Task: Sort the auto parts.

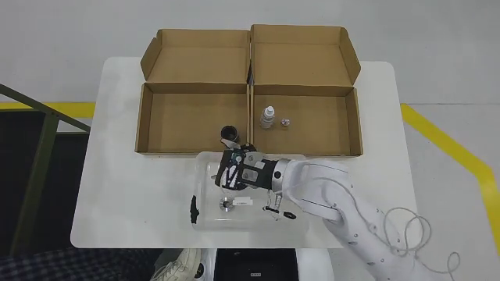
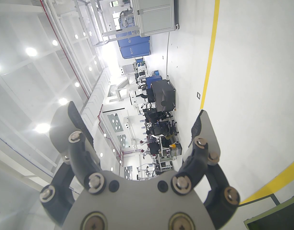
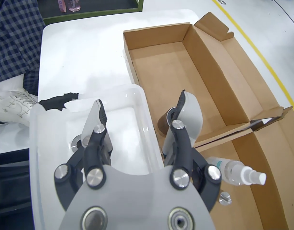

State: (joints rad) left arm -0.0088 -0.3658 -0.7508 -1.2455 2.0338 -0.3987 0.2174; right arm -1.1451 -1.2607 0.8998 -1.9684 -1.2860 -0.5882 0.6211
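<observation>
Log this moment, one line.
right end effector: open, at rim of clear plastic bin | left end effector: open, empty | dark cylindrical part: in left brown cardboard box

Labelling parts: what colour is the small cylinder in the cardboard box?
Dark brown cylinder, darker at its rim; clearest in the right wrist view.
</observation>
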